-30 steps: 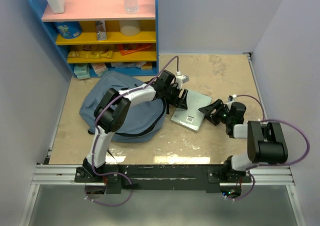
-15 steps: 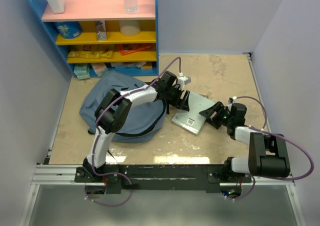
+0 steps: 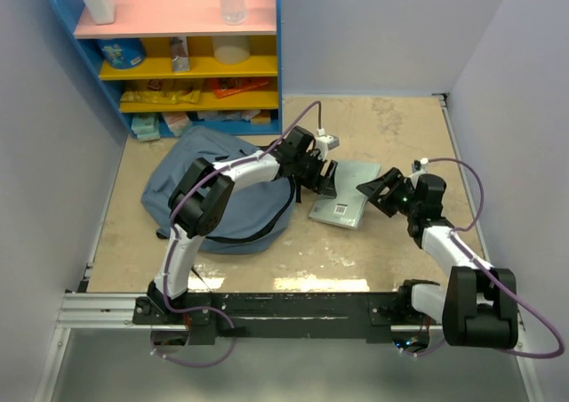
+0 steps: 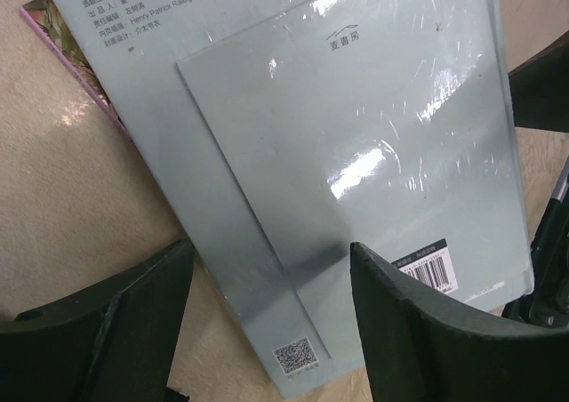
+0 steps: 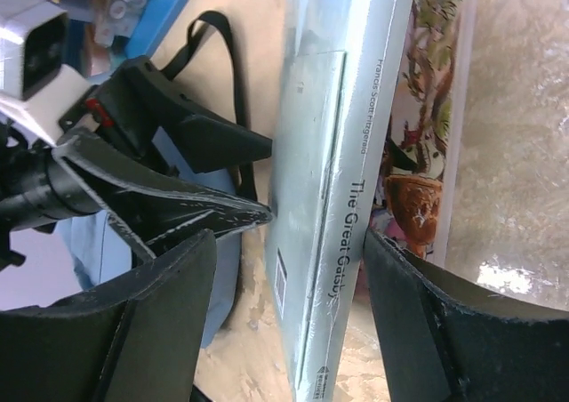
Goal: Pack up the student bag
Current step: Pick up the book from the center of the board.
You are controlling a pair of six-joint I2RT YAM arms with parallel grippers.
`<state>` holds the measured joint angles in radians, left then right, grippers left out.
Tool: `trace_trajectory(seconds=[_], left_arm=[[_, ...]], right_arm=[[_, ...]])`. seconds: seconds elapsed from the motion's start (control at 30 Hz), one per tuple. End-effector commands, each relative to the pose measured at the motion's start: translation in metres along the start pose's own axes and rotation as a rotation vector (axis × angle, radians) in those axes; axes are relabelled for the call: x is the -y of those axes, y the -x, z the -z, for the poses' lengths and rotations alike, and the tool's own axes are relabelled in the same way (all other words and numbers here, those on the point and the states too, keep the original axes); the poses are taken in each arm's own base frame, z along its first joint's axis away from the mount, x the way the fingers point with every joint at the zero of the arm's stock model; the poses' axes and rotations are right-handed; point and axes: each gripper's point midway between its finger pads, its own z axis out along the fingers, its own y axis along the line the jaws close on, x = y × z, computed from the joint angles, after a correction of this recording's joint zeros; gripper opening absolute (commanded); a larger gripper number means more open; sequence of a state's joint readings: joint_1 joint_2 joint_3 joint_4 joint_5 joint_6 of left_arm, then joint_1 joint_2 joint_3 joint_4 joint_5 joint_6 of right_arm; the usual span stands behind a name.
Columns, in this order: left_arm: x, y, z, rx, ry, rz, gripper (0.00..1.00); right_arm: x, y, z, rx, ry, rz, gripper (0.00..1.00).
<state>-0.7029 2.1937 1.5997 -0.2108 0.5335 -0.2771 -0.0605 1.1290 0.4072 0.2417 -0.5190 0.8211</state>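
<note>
— Top external view: where's the bag?
— Slumped on the counter, left of a pale book.
— And the jaws?
— Left jaws spread wide over the book, holding nothing. Right jaws wide too, straddling its spine edge.

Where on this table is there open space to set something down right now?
Bare tabletop lies at the far right, between the blue shelf and the right wall, and in the near strip between the books and the arm rail. Crowded: the middle, where the left gripper and right gripper flank the books beside the student bag.
</note>
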Motion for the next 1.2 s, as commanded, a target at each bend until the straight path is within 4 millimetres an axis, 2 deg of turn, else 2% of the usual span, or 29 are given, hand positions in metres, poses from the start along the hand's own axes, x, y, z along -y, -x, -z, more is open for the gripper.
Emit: trace_trajectory(seconds=[0.0, 0.07, 0.17, 0.2, 0.27, 0.43, 0.6, 0.73, 0.77, 0.83, 0.87, 0.9, 0.97, 1.0, 1.1, 1.13, 1.17], left_arm=[[0.018, 0.020, 0.003, 0.055, -0.052, -0.036, 0.75], [0.019, 0.021, 0.003, 0.055, -0.055, -0.037, 0.75], [0.020, 0.021, 0.003, 0.058, -0.067, -0.031, 0.75], [0.023, 0.021, 0.002, 0.056, -0.079, -0.027, 0.75], [0.024, 0.019, 0.001, 0.050, -0.091, -0.015, 0.75], [0.030, 0.015, 0.000, 0.043, -0.128, 0.003, 0.75], [0.030, 0.009, -0.002, 0.032, -0.131, 0.001, 0.75], [0.031, 0.010, 0.000, 0.033, -0.132, -0.001, 0.75], [0.032, 0.011, 0.001, 0.036, -0.132, -0.003, 0.75], [0.034, 0.011, 0.002, 0.032, -0.139, -0.004, 0.75], [0.035, 0.012, 0.004, 0.034, -0.144, -0.005, 0.75], [0.037, 0.013, 0.005, 0.035, -0.150, -0.008, 0.74], [0.041, 0.013, 0.009, 0.029, -0.155, -0.021, 0.75], [0.041, 0.015, 0.012, 0.028, -0.156, -0.027, 0.75], [0.039, 0.022, 0.028, 0.028, -0.125, -0.059, 0.78], [0.031, 0.026, 0.037, 0.032, -0.103, -0.068, 0.80], [0.029, 0.038, 0.048, 0.062, -0.071, -0.087, 0.87]], right_arm=[[-0.015, 0.002, -0.004, -0.005, 0.070, 0.011, 0.70], [-0.013, -0.003, -0.006, -0.015, 0.075, -0.015, 0.70], [-0.020, -0.007, -0.014, -0.011, 0.110, -0.028, 0.69], [-0.026, -0.015, -0.019, -0.030, 0.130, -0.017, 0.69], [-0.030, -0.018, -0.024, -0.033, 0.135, -0.015, 0.69], [-0.058, -0.019, -0.035, -0.033, 0.233, -0.009, 0.67], [-0.097, -0.006, -0.030, 0.018, 0.345, 0.040, 0.67], [-0.084, -0.010, -0.040, -0.001, 0.274, 0.044, 0.65], [-0.075, -0.015, -0.043, -0.015, 0.250, 0.029, 0.64], [-0.065, -0.019, -0.048, -0.022, 0.214, 0.009, 0.53], [-0.055, -0.022, -0.052, -0.033, 0.180, -0.006, 0.46], [-0.052, -0.022, -0.054, -0.035, 0.166, -0.006, 0.32], [-0.046, -0.024, -0.059, -0.048, 0.139, -0.003, 0.20], [-0.042, -0.026, -0.060, -0.056, 0.127, -0.003, 0.11], [-0.044, -0.023, -0.058, -0.047, 0.123, 0.006, 0.00], [-0.044, -0.022, -0.056, -0.038, 0.116, 0.018, 0.00], [-0.040, -0.023, -0.055, -0.045, 0.091, 0.017, 0.00]])
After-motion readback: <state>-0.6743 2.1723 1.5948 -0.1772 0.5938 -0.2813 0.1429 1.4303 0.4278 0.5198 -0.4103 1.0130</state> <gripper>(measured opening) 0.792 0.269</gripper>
